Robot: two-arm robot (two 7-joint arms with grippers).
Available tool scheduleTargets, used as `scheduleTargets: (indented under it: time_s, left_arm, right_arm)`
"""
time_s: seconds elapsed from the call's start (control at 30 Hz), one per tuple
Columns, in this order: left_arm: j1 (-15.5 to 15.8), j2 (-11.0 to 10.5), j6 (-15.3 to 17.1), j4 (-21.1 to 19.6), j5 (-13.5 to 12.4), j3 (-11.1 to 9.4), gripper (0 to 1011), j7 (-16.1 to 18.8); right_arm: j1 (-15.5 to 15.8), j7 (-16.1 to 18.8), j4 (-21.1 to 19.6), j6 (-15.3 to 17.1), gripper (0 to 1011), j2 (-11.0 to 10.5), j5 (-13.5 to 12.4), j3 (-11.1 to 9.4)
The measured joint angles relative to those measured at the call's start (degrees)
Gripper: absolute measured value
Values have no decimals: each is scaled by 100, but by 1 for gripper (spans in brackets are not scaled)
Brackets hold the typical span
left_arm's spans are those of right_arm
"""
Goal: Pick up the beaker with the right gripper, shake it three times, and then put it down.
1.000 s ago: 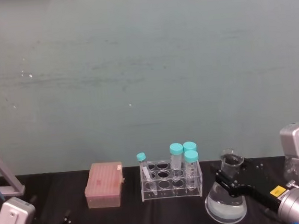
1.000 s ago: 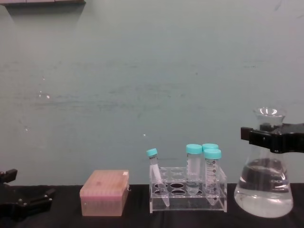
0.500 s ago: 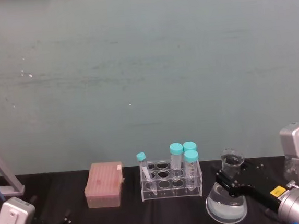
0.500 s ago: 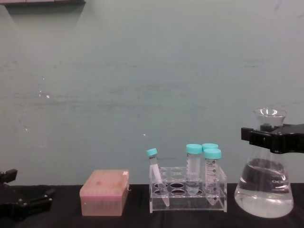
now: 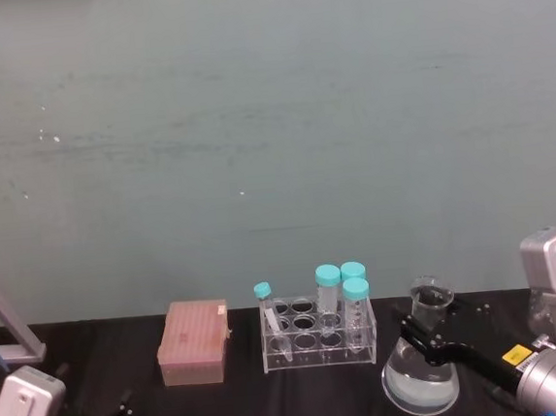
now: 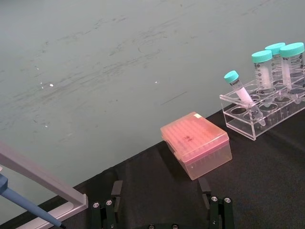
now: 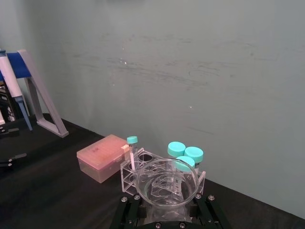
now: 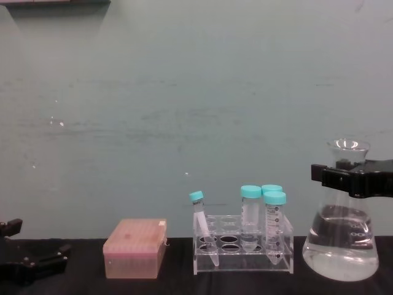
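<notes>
1. Chest view: the right gripper (image 8: pixel 334 178) is clenched on the neck of the beaker (image 8: pixel 341 246), just under the flared rim, reaching in from the right edge.
2. The beaker stands upright at the right end of the table (image 8: pixel 172 286), just beside the tube rack (image 8: pixel 242 261). Its wide base is level with the black surface; whether it rests there or hangs just clear cannot be told.
3. Change over the last second: the beaker has not visibly travelled, and the grip sits at the same height on the neck. The water inside does not differ either – its surface looks the same now as half a second ago.
4. Meaning for the task: this looks like a pause within the shaking or its end. With the grip not yet let go, set-down is not complete.
5. The left gripper (image 6: pixel 161 200) is parked low at the left of the table, fingers spread apart, holding nothing.
6. Counts, by size:
   - one beaker;
   - one pink lidded box (image 8: pixel 135 249);
   - one tube rack;
   - four teal-capped tubes – three wide ones (image 8: pixel 250 215) upright, one thin tube (image 8: pixel 201 224) tilted.
</notes>
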State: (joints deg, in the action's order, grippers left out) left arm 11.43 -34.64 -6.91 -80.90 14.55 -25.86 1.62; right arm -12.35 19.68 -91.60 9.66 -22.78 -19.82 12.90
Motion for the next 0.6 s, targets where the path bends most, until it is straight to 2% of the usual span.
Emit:
scheduleTargets:
  time_s: [0.6]
  left_arm:
    - [0,0,0,0,0,0,1000,0]
  right_arm:
    - [0,6,0,-4,449,0,0,0]
